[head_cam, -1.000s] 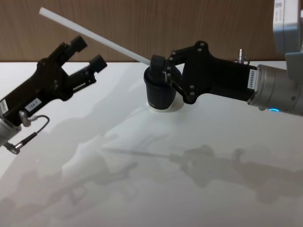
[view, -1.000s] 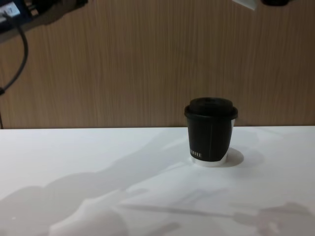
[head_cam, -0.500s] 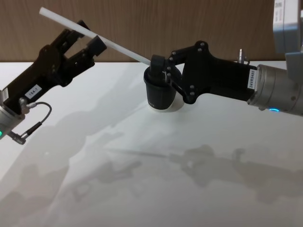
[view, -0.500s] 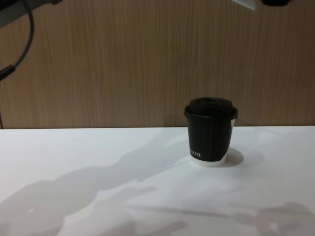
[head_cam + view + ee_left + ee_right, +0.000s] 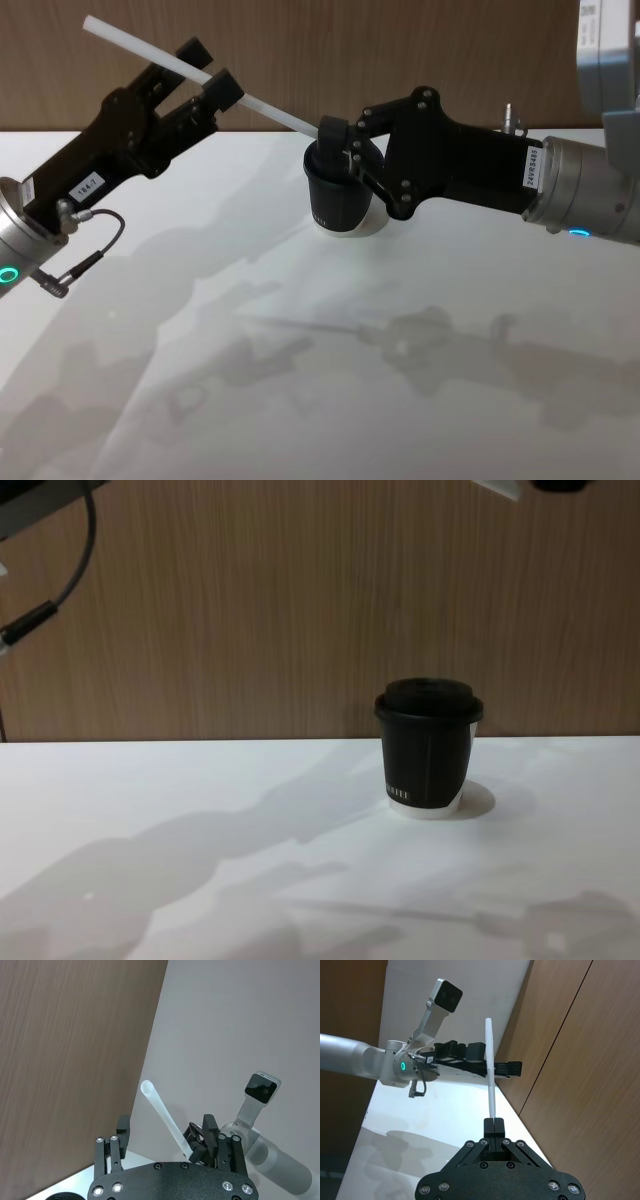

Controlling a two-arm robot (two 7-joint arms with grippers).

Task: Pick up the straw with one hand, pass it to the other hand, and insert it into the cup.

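Nearer than the cup (image 5: 338,205) stretches white tabletop (image 5: 300,400). Directly above the cup, hiding its lid, the right gripper (image 5: 335,133) has its jaws clamped on the lower end of the straw (image 5: 140,48). Up-left of the cup, the left gripper (image 5: 209,70) holds its jaws open astride the slanting straw. Behind the cup stands a wood wall (image 5: 400,45).

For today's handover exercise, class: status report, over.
Right gripper shut on straw, lower end. Left gripper open, straddling straw. Cup on table, lid on.
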